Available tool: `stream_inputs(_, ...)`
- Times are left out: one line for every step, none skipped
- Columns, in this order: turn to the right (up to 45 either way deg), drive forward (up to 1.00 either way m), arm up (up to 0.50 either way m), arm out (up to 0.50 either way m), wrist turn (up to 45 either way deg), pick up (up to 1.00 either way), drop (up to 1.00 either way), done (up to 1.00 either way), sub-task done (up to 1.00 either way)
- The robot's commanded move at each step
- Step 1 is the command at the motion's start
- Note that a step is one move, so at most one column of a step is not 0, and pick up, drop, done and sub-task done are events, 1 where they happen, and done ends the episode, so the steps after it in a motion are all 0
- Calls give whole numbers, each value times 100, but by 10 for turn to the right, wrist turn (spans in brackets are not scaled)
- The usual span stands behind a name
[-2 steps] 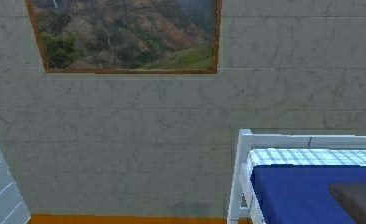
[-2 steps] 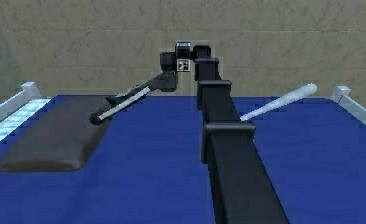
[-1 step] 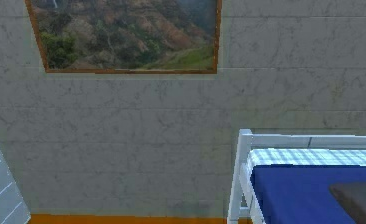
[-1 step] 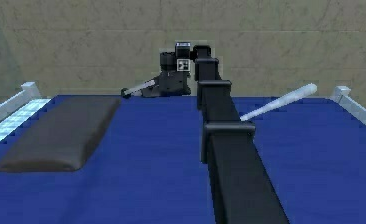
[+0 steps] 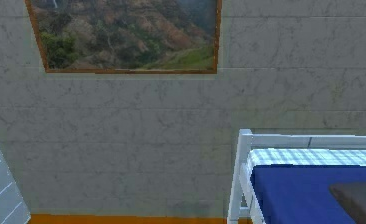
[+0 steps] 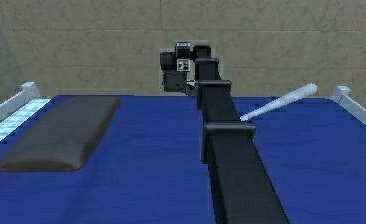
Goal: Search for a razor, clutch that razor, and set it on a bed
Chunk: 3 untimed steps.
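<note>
Gripper: my dark gripper [image 6: 172, 78] sits at the far end of my dark square arm bar [image 6: 231, 150]. It is reached out across the bed [image 6: 141, 175], with a beige wall [image 6: 81, 45] behind it.
Fingers: they are too small and dark against the gripper's body for me to make out. I cannot tell whether they hold anything.
Baseball bat: a pale slim rod [image 6: 281, 103] with a wider far end, bat-like in shape, lies flat on the bed's deep blue cover. It is at the arm side view's right of my arm bar.
Bat and fingers: my fingers are on the other side of the bar, to the left and higher in the picture. They are well apart from the pale slim rod and do not touch it. Its near end points toward the bar, and its wider end points toward the white bed rail [image 6: 353, 105] at the right.
Pillow: a flat dark grey pillow [image 6: 61, 135] lies on the blue cover at the left, apart from my arm.
Left rail: another white rail [image 6: 16, 103] runs along the bed's left edge.
Ahead: the forward view shows a pale marbled wall [image 5: 141, 130]. On it hangs a landscape painting of green and brown hills in a brown wooden frame [image 5: 126, 35].
Ahead, right: a white bed frame [image 5: 241, 170] carries a pale checked sheet [image 5: 311, 157] and a blue cover [image 5: 291, 190].
Floor: an orange-brown strip [image 5: 111, 218] runs along the bottom.
</note>
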Motion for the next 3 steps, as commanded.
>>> stream_inputs(0, 0, -2, 0, 0, 0, 0, 0, 0)
stream_inputs(0, 0, -32, 0, 0, 0, 0, 0, 0)
stream_inputs(0, 0, 0, 0, 0, 0, 100, 0, 0)
